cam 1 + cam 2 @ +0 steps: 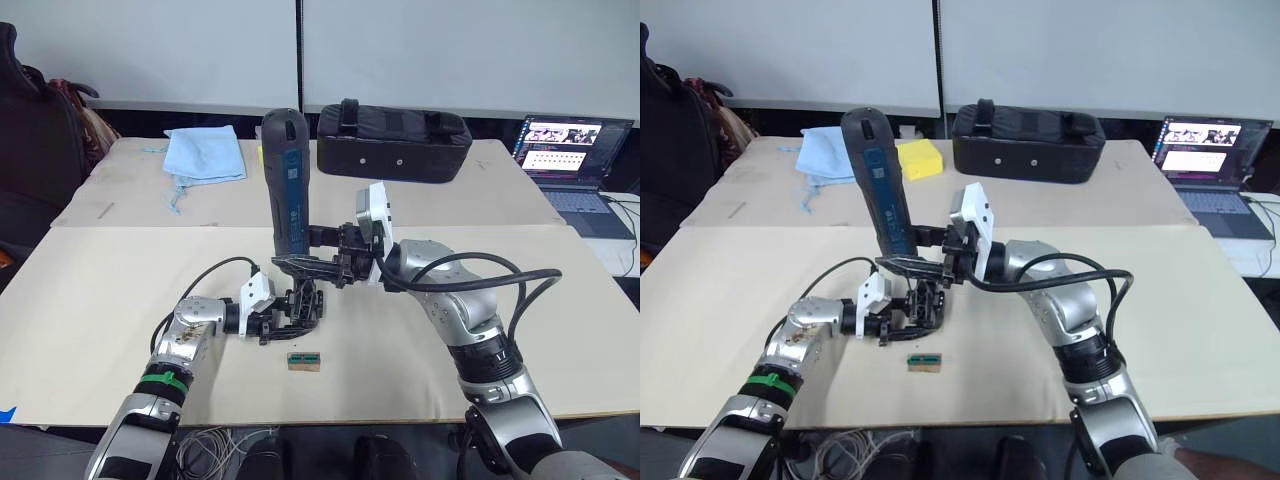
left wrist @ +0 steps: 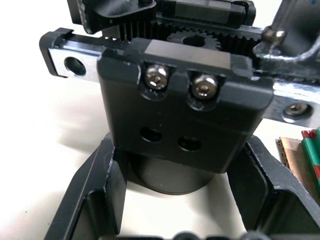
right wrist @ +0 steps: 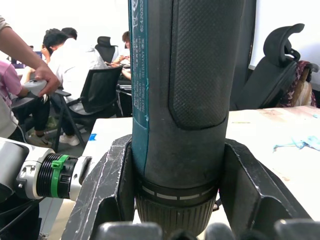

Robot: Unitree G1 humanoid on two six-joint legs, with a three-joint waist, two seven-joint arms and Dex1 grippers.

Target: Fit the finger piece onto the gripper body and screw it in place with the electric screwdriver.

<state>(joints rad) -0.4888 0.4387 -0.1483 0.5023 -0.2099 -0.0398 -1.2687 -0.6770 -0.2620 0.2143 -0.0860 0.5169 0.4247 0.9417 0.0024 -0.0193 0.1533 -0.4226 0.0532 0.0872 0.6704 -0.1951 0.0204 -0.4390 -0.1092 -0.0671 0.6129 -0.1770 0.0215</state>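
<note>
1. My right hand (image 1: 318, 250) is clamped on the screwdriver (image 1: 285, 180), its two fingers (image 3: 107, 190) pressing either side of the barrel just above the ribbed collar.
2. The screwdriver stands nearly upright, its long axis running top to bottom with the butt leaning a little toward the far edge of the surface (image 1: 90, 320). Its bit end points down at the body (image 1: 300, 300); I cannot see the tip itself.
3. My left hand (image 1: 285, 315) grips the body from the left, fingers (image 2: 95, 195) closed around its round drum end, holding it low over the middle of the surface, nearer the near edge than the far one.
4. In the left wrist view a black block (image 2: 180, 110) sits on the body with two screws (image 2: 156, 76) along its upper edge and two empty holes below. I take this for part of the gripper body, though I cannot be sure.
5. The relation that matters: the screwdriver sits directly above the body, so the screw heads lie straight down the tool's axis from my right hand. I judge the next move a lift up, away from the body.
6. The risk I see is tilt: if the barrel leans, the bit may skid off the head.
7. A small green-topped block (image 1: 304, 360) lies just nearside of the body, apart from both hands.
</note>
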